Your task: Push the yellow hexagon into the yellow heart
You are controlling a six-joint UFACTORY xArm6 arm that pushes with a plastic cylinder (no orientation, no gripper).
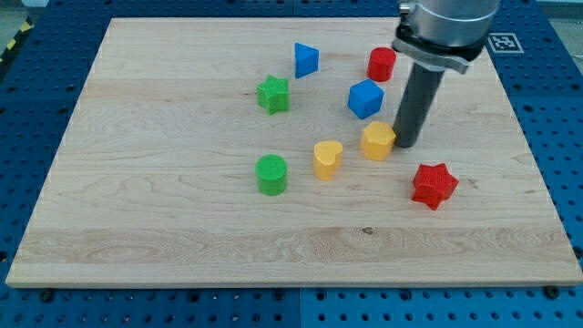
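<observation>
Jaws do not exist on this arm: it ends in a plain dark rod, so nothing is clamped or released, and my tip (407, 145) rests on the table (137, 228) just at the right side of the yellow hexagon (377, 140), touching it or very nearly so; the exact contact cannot be made out.

Going from the view's left, the green star (272, 94) sits toward the upper middle of the table, and the green cylinder (271, 174) lies below it, well apart. Next comes the blue triangle (306, 60), near the view's top. Below it, at mid-height, is the yellow heart (328, 158), to the right of the green cylinder. The yellow hexagon stands just beside the heart on its right, slightly higher in the view, with a narrow strip of bare wood between the two. Above the hexagon is the blue cube (365, 98), and above that, near the top, the red cylinder (382, 65), just left of the arm's grey housing. Farthest right, below my tip, lies the red star (434, 185).
</observation>
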